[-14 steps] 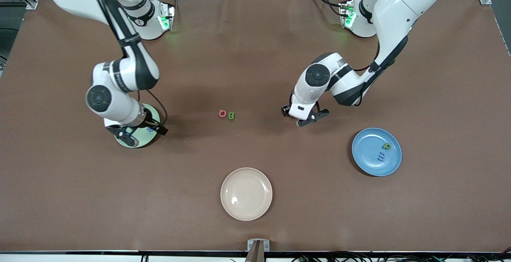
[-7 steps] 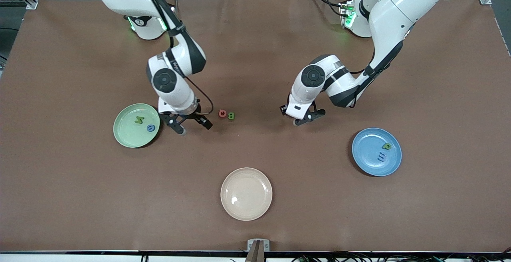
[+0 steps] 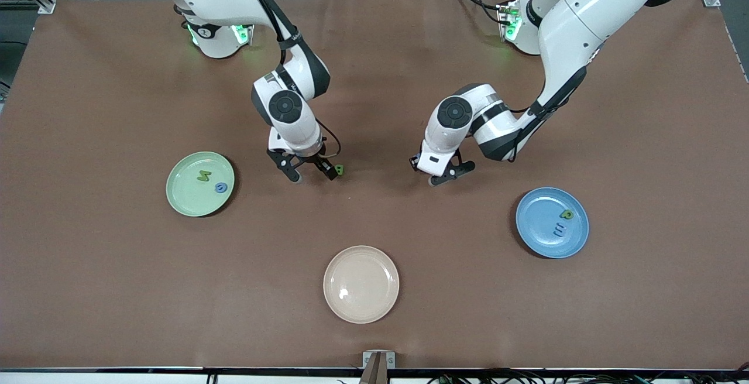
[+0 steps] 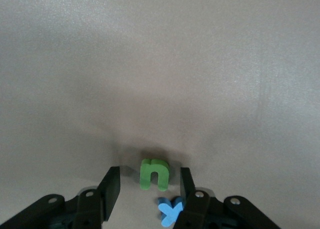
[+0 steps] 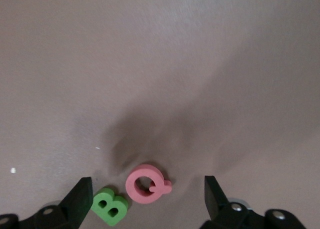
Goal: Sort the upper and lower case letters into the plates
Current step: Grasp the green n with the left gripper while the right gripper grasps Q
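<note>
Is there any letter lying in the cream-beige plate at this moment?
No, the cream-beige plate holds no letter; letters lie only in the pale green plate and the blue plate.

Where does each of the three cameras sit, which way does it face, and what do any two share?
Front view: high across the table, facing both arms and three plates.
Left wrist view: on the left arm, looking down between the left gripper fingers at the green n and a blue letter.
Right wrist view: on the right arm, looking down at the pink Q and green B, right gripper open.
Shared: the green B also shows in front.
</note>
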Robot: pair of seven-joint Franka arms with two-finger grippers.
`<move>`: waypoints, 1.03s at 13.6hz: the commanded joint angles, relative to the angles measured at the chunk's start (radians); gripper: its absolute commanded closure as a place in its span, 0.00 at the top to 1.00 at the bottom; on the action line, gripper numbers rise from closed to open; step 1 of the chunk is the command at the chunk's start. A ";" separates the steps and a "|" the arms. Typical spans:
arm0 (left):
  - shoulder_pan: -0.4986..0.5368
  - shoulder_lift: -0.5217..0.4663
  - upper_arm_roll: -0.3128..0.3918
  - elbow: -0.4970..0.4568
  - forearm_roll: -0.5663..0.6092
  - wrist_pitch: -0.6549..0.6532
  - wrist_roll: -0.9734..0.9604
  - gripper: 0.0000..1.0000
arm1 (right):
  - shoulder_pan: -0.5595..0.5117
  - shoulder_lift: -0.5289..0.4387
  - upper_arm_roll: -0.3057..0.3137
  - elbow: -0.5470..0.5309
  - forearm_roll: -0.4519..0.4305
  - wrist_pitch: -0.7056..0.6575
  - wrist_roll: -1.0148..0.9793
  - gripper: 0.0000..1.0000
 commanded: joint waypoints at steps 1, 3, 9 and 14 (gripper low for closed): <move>-0.011 0.010 0.012 0.016 0.025 0.007 -0.026 0.44 | 0.019 0.034 -0.014 0.021 -0.005 0.009 0.083 0.94; -0.011 0.018 0.012 0.017 0.025 0.007 -0.028 0.31 | 0.019 0.041 -0.017 0.027 -0.005 0.009 0.119 0.91; -0.014 0.014 0.024 0.094 0.022 -0.034 -0.029 0.01 | 0.016 0.053 -0.017 0.044 0.000 0.008 0.196 0.81; 0.052 -0.040 0.022 0.217 0.026 -0.224 0.018 0.01 | 0.023 0.070 -0.015 0.058 0.008 0.008 0.230 0.75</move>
